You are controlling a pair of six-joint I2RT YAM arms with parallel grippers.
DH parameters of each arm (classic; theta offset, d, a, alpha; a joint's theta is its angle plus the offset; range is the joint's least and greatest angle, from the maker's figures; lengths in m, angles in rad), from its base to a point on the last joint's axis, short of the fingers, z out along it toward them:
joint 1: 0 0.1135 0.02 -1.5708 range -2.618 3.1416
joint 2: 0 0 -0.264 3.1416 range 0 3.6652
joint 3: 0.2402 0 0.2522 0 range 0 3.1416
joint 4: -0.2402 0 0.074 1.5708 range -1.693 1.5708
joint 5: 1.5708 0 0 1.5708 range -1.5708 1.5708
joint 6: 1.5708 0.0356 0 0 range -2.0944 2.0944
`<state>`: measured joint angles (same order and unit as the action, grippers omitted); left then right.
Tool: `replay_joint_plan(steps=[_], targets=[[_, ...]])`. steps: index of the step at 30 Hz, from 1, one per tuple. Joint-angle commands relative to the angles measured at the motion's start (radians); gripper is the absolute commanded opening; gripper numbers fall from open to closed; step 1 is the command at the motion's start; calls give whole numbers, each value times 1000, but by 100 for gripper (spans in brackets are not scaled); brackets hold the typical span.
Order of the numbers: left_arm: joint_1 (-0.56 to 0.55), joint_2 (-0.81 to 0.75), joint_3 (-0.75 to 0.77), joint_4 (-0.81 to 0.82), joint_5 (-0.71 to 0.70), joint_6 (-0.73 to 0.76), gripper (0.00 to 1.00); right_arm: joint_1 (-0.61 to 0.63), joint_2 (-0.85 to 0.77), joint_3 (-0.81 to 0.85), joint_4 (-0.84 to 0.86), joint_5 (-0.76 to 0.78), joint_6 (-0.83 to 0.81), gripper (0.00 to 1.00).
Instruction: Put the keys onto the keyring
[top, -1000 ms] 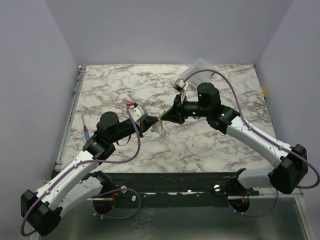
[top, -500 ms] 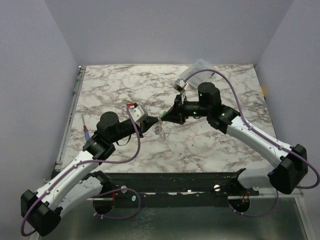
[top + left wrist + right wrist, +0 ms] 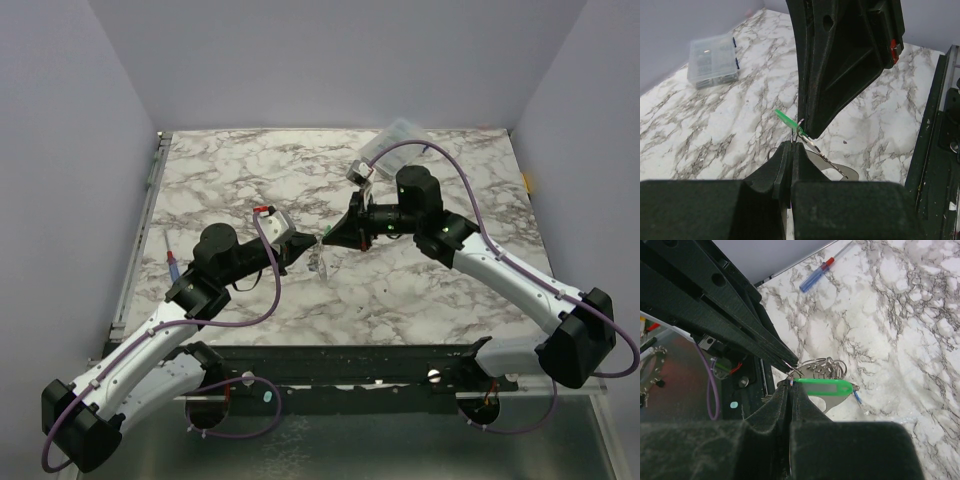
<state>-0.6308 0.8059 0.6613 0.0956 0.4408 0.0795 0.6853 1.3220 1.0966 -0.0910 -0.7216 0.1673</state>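
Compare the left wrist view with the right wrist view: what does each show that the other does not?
Only the left wrist view shows the clear compartment box, lying far off on the marble. Only the right wrist view shows the blue-and-red screwdriver and, clearly, a bunch of wire rings. Both show the green key tag sticking out where the left gripper and the right gripper, both shut, meet tip to tip above the marble tabletop.
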Motion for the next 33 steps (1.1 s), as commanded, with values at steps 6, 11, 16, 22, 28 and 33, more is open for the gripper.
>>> replay_joint_plan(steps=[6,11,16,22,28,33], targets=[[-9,-6,3,32,51,2,0,-2,-5,-12,56,-67,-10,1],[-9,-10,3,32,53,2,0,-2,-7,-26,76,-67,0,1],[-8,-18,6,34,48,-1,0,-2,-7,-33,76,-63,0,1],[-9,-27,4,38,41,-2,0,-2,-9,-58,82,-52,7,1],[-8,-41,1,48,34,-4,0,-2,-20,-80,131,-65,17,3],[-7,-48,-3,53,33,-4,0,-3,-26,-84,143,-68,23,11]])
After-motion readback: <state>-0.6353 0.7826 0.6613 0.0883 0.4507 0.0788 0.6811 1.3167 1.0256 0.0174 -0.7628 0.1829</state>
